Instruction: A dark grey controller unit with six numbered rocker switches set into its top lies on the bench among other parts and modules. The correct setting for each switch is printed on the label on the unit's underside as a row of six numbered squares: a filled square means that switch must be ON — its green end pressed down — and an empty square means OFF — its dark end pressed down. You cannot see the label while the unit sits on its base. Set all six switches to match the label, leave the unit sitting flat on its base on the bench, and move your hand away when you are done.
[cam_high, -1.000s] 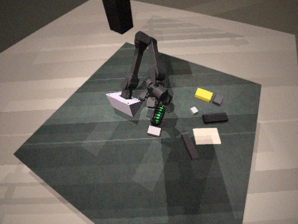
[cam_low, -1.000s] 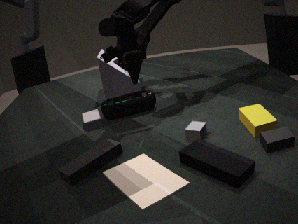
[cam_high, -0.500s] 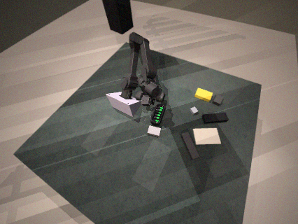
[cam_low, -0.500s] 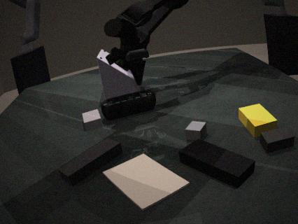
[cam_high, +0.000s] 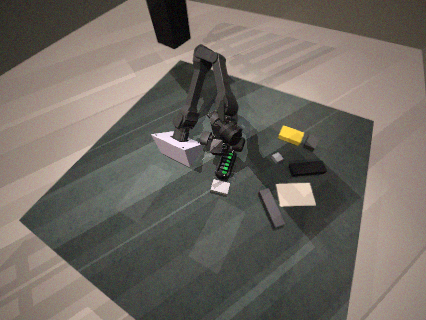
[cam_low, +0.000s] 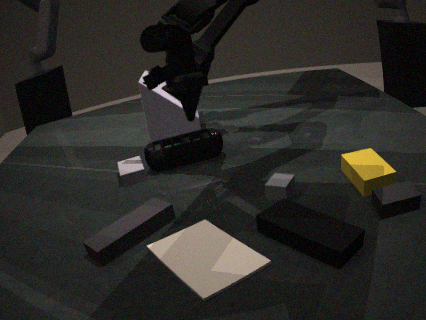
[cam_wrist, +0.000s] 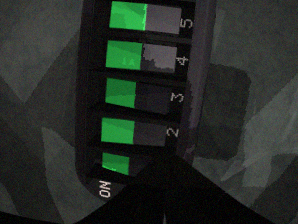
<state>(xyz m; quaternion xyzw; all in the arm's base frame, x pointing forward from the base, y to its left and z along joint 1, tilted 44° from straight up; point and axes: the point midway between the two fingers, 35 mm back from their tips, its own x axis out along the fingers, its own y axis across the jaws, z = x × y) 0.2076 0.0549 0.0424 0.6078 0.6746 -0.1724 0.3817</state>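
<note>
The dark controller unit (cam_high: 224, 175) (cam_low: 185, 153) (cam_wrist: 201, 50) sits on its base, switches up. In the wrist view, switches 5, 4, 3 and 2 show green ends on the left and grey ends by their numbers. The switch beyond 2, at the ON mark, shows its green end; its other end and number are hidden by the fingers. Which ends are pressed down is hard to tell. Switch 6 is out of the wrist view. The label is hidden underneath. My gripper (cam_low: 191, 118) (cam_wrist: 165, 165) is shut and empty, tips pointing down just above the unit.
A white block (cam_high: 220, 187) (cam_low: 131, 170) lies close to the unit's end. A pale box (cam_high: 175, 149) (cam_low: 167, 117) stands behind it. A grey bar (cam_high: 271, 208), cream plate (cam_high: 296, 195), black block (cam_high: 307, 168), small cube (cam_high: 277, 157) and yellow block (cam_high: 291, 135) lie to the side.
</note>
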